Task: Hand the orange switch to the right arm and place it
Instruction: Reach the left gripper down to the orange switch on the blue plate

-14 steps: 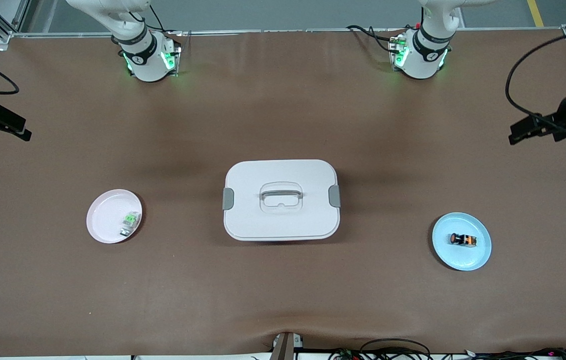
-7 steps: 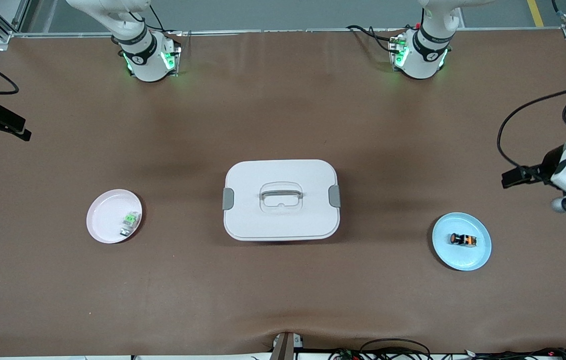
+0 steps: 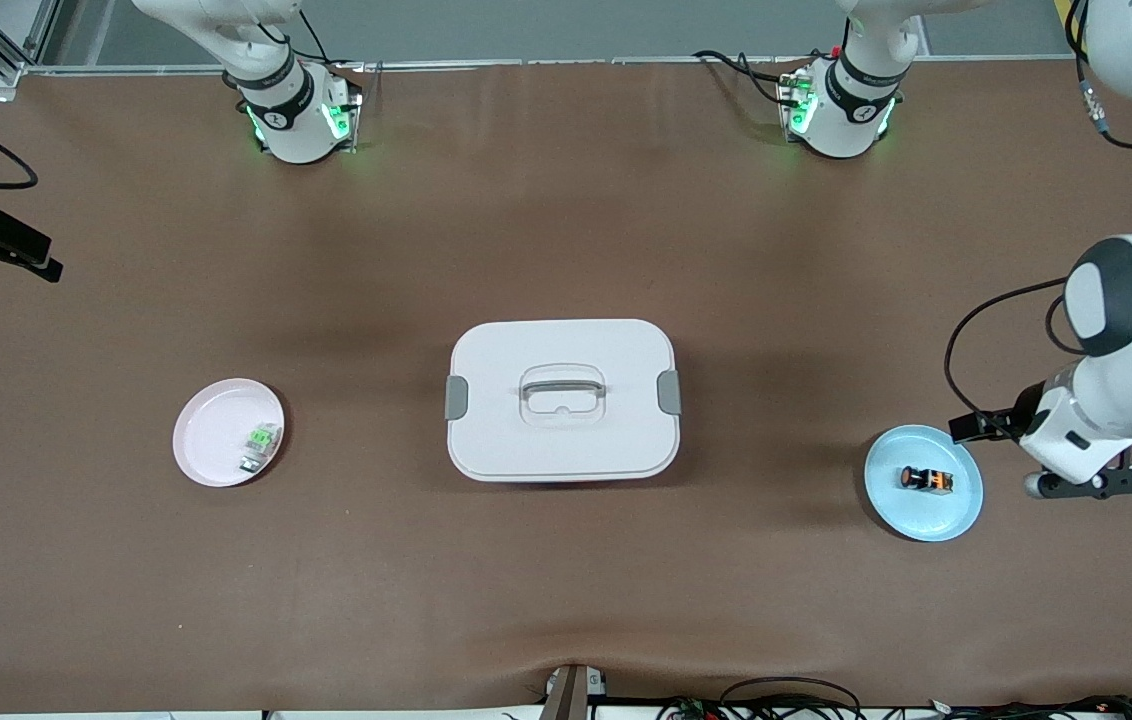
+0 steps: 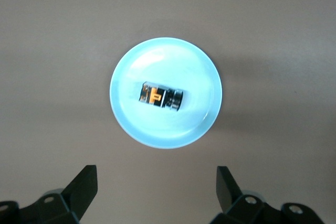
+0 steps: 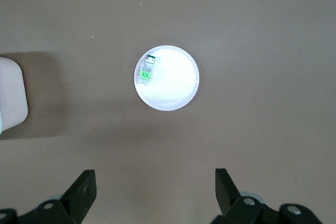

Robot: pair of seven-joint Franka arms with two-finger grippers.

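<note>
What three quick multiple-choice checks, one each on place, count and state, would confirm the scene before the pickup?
1. Where is the orange switch?
A. On the blue plate
B. On the white box
C. On the pink plate

2. How many plates are on the table?
A. One
B. Two
C. Three

3. What state is the left end effector in?
A. Shut on the switch
B. Shut on nothing
C. Open, holding nothing

Key: 1 A, the switch lies on its side on the blue plate, toward the left arm's end of the table. 2 B, only the blue plate and the pink plate show, with the box between them. 3 C, in the left wrist view the left end effector has its fingers spread apart above the plate, the switch untouched.
</note>
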